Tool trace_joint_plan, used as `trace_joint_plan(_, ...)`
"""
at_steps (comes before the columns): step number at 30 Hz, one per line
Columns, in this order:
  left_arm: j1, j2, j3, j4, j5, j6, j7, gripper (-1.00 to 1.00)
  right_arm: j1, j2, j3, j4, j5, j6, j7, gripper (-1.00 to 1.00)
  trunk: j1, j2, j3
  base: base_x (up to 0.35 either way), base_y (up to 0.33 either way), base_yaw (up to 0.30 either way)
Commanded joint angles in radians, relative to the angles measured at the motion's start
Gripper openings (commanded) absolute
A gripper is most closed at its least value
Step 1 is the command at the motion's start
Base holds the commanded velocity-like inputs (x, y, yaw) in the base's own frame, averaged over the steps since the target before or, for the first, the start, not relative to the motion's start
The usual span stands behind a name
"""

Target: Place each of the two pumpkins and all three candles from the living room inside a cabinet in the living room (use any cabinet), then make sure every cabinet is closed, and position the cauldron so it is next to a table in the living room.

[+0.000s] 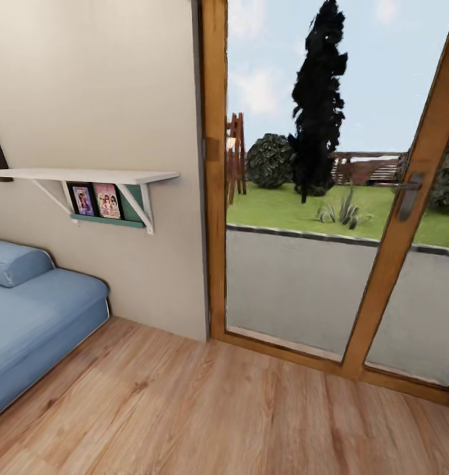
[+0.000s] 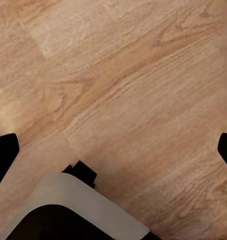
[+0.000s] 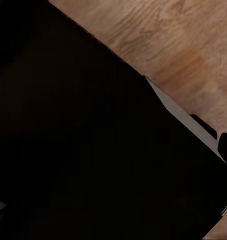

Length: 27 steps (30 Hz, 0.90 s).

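While I steer the robot across the living room, the head camera faces a beige wall, a blue sofa (image 1: pixel 33 316), a white wall shelf (image 1: pixel 86 177) and a wood-framed glass door (image 1: pixel 382 264) onto a garden. None of the pumpkins, candles, cabinet or cauldron is in sight from here, so I cannot place them and must turn the base to find them.

Left gripper (image 2: pixel 113 150): its two dark fingertips (image 2: pixel 3 150) sit wide apart over bare plank floor (image 2: pixel 123 75), holding nothing. Right gripper: one dark tip shows at the frame edge beside the robot's black body (image 3: pixel 83 140); I cannot tell how its jaws stand.

My guess is the small pumpkins will be light, stiff and ribbed, best pinched across the belly rather than the stem.

Two picture covers (image 1: pixel 95 200) stand under the shelf; any lettering is too small to read.
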Motion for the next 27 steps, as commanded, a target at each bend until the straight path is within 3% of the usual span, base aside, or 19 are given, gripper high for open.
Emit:
trace_joint_plan(1, 0.000, 0.000, 0.000, -0.001, -0.001, -0.002, 0.005, 1.00, -0.001, 0.000, -0.007, 0.001, 0.011, -0.003, 0.003, 1.00, -0.001, -0.001, -0.001, -0.277, -0.213, -0.267)
trace_joint_plan(7, 0.000, 0.000, -0.001, -0.001, -0.002, -0.003, 0.005, 1.00, -0.001, 0.000, -0.007, 0.001, 0.011, -0.003, 0.003, 1.00, -0.001, -0.001, -0.001, -0.239, -0.240, -0.187)
trace_joint_plan(15, 0.000, 0.000, -0.001, -0.001, -0.002, -0.002, 0.005, 1.00, -0.001, 0.000, -0.005, 0.001, 0.012, -0.003, 0.003, 1.00, -0.001, -0.001, -0.001, -0.077, -0.300, -0.029)
trace_joint_plan(23, 0.000, 0.000, 0.000, -0.001, 0.002, -0.002, 0.005, 1.00, -0.001, 0.000, -0.008, 0.001, 0.011, -0.003, 0.000, 1.00, -0.001, -0.001, -0.001, -0.001, -0.024, -0.006)
trace_joint_plan(27, 0.000, 0.000, 0.000, -0.001, 0.001, -0.002, 0.005, 1.00, -0.001, 0.000, -0.009, 0.001, 0.011, -0.003, 0.000, 1.00, -0.001, -0.001, -0.001, 0.000, -0.001, -0.218)
